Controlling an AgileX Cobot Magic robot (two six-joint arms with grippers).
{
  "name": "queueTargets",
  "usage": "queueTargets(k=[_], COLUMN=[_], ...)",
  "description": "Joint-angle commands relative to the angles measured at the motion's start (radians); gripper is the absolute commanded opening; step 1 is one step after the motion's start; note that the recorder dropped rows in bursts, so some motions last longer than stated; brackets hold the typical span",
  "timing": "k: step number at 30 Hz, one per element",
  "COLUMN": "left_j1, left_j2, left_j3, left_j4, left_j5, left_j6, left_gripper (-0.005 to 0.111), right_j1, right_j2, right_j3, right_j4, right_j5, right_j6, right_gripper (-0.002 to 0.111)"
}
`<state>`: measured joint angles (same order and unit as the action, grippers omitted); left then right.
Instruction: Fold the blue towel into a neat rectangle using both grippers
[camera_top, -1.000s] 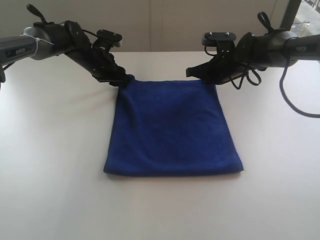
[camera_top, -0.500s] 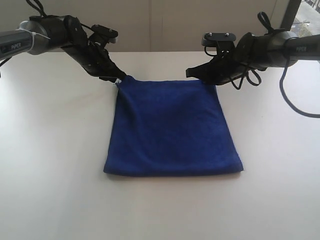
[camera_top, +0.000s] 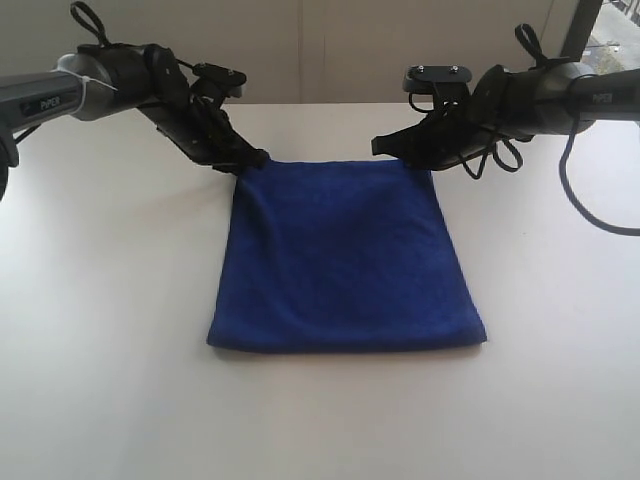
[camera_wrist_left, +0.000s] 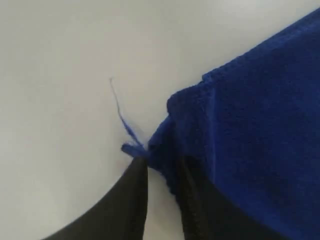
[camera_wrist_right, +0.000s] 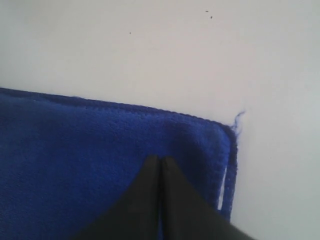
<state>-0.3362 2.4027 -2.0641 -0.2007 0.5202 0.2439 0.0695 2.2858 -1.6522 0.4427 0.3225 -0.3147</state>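
Note:
The blue towel (camera_top: 345, 255) lies flat on the white table, folded over into a near square with its folded edge toward the front. My left gripper (camera_top: 250, 160) is at the towel's far left corner. In the left wrist view its fingers (camera_wrist_left: 161, 162) have closed partway, and the bunched corner of the towel (camera_wrist_left: 260, 100) sits between the tips. My right gripper (camera_top: 380, 148) hovers at the far right corner. Its fingers (camera_wrist_right: 160, 159) are pressed together with nothing between them, over the towel (camera_wrist_right: 90, 150) just inside that corner.
The bare white table (camera_top: 110, 330) spreads around the towel on all sides. A loose blue thread (camera_wrist_left: 120, 112) trails from the left corner. Black cables (camera_top: 590, 200) hang from the right arm over the table's right side.
The left gripper's jaws have closed in from wide onto the towel's far left corner, and the left arm has shifted slightly. The right arm and the towel have stayed put.

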Motion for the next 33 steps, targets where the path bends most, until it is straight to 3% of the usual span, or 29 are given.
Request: queueTargets(k=[1,21,29,33], left_j1=[-0.025,-0.067,-0.052,-0.025], left_j2=[-0.003,-0.003,-0.028,-0.028], left_j3=[-0.002,-0.002,-0.002,-0.002], left_j4=[-0.03,-0.089,0.104,0.115], left_j5=[0.009,0.003,-0.019,-0.031], left_j6=[-0.01,0.024,-0.011,-0.052], left_gripper=[0.028,0.028,0.028,0.028], right_j1=[-0.001,-0.001,-0.001,-0.001], right_j2=[-0.009,-0.009,-0.009,-0.009], right_j3=[-0.002,-0.002,-0.002,-0.002], right_j4=[-0.006,-0.006,-0.006,-0.006], right_j5=[-0.005,-0.005,0.003,0.003], right_j6=[0.002,0.002,0.002,0.002], right_gripper=[0.0,0.0,0.0,0.0])
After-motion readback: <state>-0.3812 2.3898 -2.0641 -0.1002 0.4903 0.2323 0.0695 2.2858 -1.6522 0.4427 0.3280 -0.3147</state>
